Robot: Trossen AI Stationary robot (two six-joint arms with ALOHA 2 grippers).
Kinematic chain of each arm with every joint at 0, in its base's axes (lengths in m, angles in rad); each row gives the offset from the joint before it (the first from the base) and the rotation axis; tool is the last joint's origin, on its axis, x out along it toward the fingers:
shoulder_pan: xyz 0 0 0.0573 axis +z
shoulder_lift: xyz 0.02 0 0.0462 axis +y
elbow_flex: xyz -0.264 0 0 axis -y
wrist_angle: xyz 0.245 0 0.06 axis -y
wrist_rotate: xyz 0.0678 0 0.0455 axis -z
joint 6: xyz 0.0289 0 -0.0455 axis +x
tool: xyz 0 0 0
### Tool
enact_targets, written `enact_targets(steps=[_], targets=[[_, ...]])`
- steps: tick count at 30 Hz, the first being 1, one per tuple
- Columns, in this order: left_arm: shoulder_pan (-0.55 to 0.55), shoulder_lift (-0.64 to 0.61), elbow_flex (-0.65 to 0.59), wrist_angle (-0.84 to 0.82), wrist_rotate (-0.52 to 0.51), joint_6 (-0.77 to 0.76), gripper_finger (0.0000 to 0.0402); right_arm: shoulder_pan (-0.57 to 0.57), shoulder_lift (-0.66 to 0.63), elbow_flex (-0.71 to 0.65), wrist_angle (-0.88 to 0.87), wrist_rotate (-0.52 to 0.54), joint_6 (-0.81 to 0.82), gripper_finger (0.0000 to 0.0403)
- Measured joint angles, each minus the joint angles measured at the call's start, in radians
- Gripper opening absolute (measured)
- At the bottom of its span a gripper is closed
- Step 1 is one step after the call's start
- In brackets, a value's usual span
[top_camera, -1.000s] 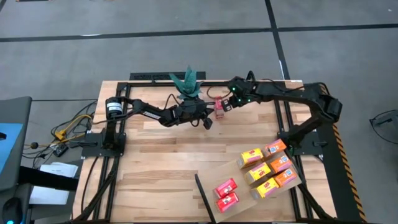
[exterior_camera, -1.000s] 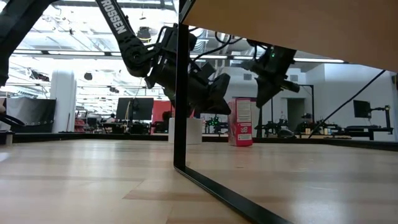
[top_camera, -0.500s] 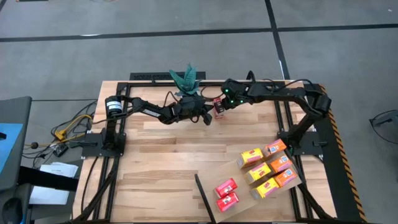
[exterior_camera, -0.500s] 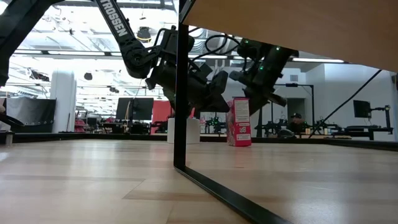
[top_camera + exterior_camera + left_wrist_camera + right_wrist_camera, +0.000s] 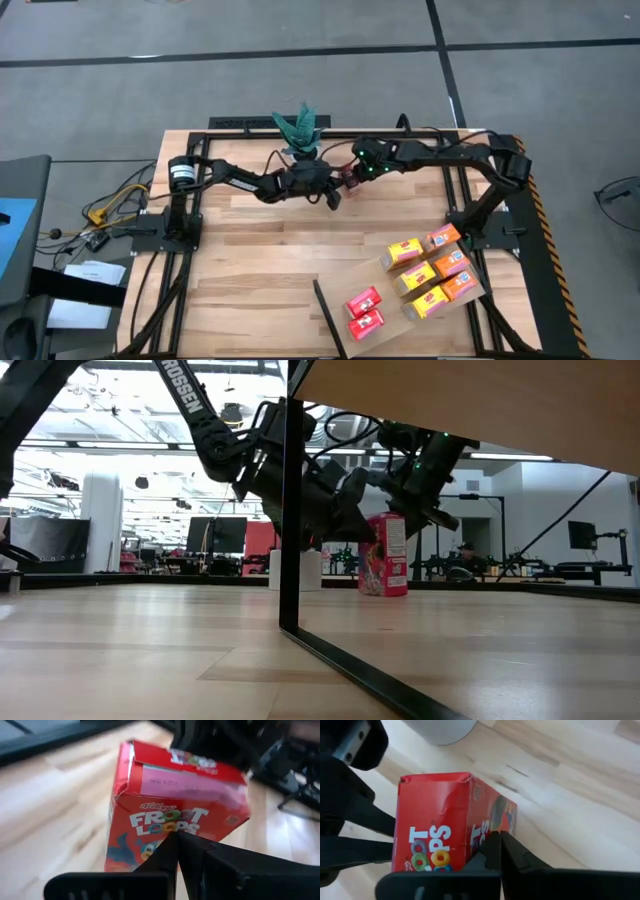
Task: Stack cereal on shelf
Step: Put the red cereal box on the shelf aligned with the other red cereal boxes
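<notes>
Left wrist view shows the left hand (image 5: 176, 840) shut and empty, tips against a red cereal box (image 5: 170, 815) at the desk's (image 5: 250, 260) far edge. The right hand (image 5: 497, 842), also shut, presses the box's other side. They seem to be repositioning it; next, one hand must open, grip it, and carry it to the shelf (image 5: 400, 320).

Red cereal box (image 5: 165, 827), multicoloured printed loops

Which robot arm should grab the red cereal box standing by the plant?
Probably the right. Both grippers, left and right, are shut beside the red cereal box, but the right arm is on the shelf's side.
</notes>
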Motion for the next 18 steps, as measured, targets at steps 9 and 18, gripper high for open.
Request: enact_targets(steps=[9,18], targets=[[-0.03,-0.104,-0.002,-0.265,-0.046,0.08,0.0,0.063,0.0,0.002,0.045,-0.013,0.039,0.001],[-0.068,-0.112,-0.007,-0.3,-0.073,0.065,0.0,0.101,0.0,0.002,0.036,-0.011,0.046,0.0015]])
